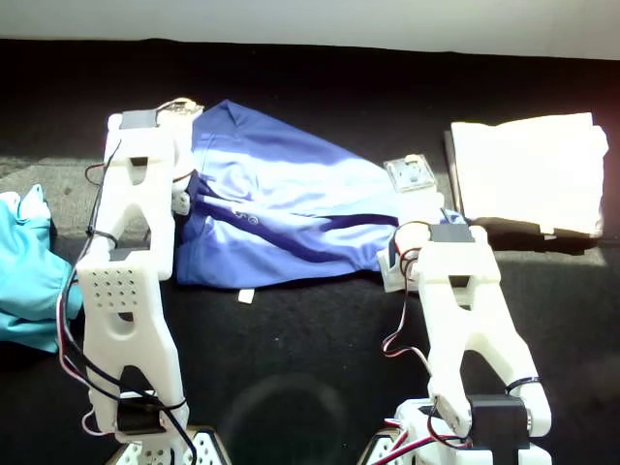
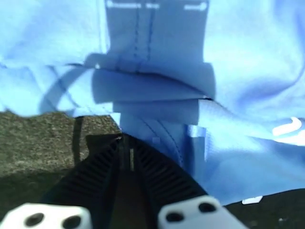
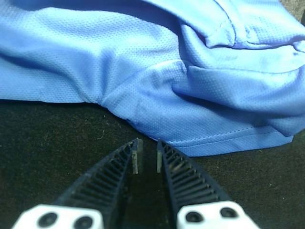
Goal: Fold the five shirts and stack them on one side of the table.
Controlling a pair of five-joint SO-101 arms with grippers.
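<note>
A blue shirt lies spread and rumpled across the middle of the black table. My left gripper is at the shirt's left edge. In the left wrist view its fingers are closed together on the blue fabric, which bunches in folds right at the tips. My right gripper is at the shirt's right edge. It stands slightly open over bare table, just short of the stitched hem, with nothing between the fingers.
A folded white shirt lies on a dark folded one at the back right. A crumpled cyan shirt sits at the table's left edge. A small white tag lies below the blue shirt.
</note>
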